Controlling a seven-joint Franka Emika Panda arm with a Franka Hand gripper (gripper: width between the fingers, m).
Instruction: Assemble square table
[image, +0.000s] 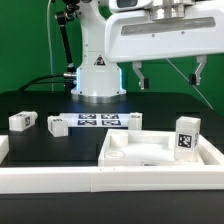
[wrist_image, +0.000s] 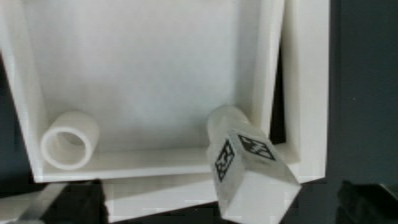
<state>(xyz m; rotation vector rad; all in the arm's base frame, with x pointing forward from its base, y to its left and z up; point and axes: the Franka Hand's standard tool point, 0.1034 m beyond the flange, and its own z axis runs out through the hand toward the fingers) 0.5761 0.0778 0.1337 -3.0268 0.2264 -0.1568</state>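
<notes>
Leg (image: 186, 137) stands upright by the tabletop (image: 150, 166) rim — long axis vertical; hand (image: 168, 82) spread.

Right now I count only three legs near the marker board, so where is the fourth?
In the exterior view, the fourth leg stands upright at the right-hand edge of the white table top, toward that view's front right.

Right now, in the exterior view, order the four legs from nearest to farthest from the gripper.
1. Upright leg by the tabletop rim, under the gripper.
2. Middle leg, exterior view's right of the marker board.
3. Inner-left leg, exterior view's left of it.
4. Far-left leg, beyond that.
</notes>
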